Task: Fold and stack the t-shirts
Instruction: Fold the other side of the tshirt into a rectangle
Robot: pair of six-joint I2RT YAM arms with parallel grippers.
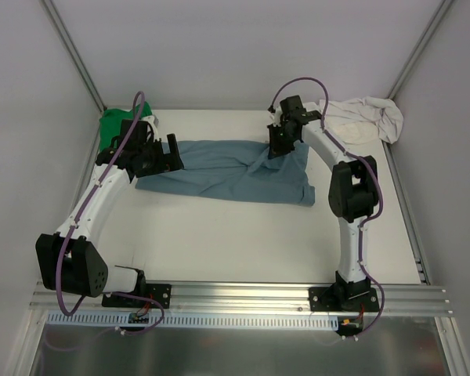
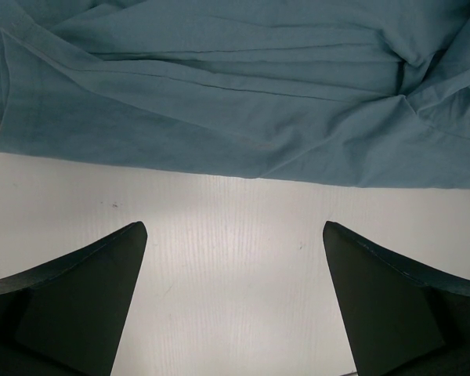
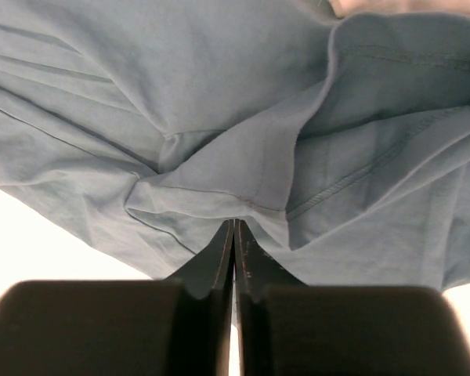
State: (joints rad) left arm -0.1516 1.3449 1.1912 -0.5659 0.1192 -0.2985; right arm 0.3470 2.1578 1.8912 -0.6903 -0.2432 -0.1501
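The right arm bends forward, the right tool [image 3: 233, 227] shut and empty above the blue t-shirt [image 1: 219, 168]. The left arm angles inward, the left tool [image 2: 235, 229] gaping wide over the table [image 2: 235, 313] beside it.

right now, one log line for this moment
left pincer open | right pincer shut, empty, over blue shirt | green shirt, cream shirt bunched

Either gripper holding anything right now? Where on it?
Right gripper is shut, empty, above the blue t-shirt; left gripper is open, empty.
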